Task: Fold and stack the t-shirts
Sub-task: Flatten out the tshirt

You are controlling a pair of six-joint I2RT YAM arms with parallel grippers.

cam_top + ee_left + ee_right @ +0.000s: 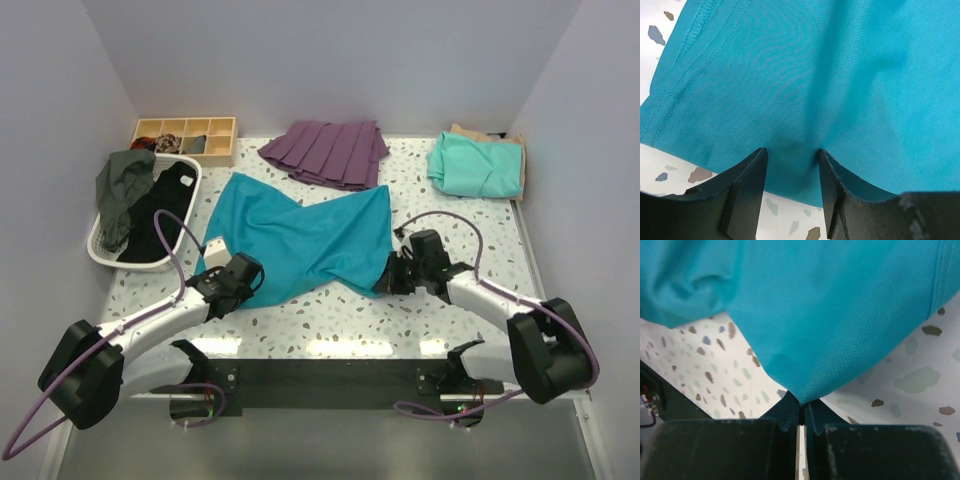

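Observation:
The deep teal-blue t-shirt (300,238) lies rumpled in the middle of the table. My left gripper (243,272) is open at the shirt's near left edge, its fingers resting on the fabric (790,90) with the hem between them. My right gripper (388,277) is shut on the shirt's near right corner (830,330), which is pinched into a point and lifted a little off the table. The mint-green t-shirt (478,165) lies folded at the back right on top of the tan t-shirt (470,133), of which only an edge shows.
A purple pleated garment (328,152) lies at the back centre. A white basket (192,165) with dark clothes stands at the left. A wooden compartment box (185,138) sits behind it. Walls close in the table on three sides.

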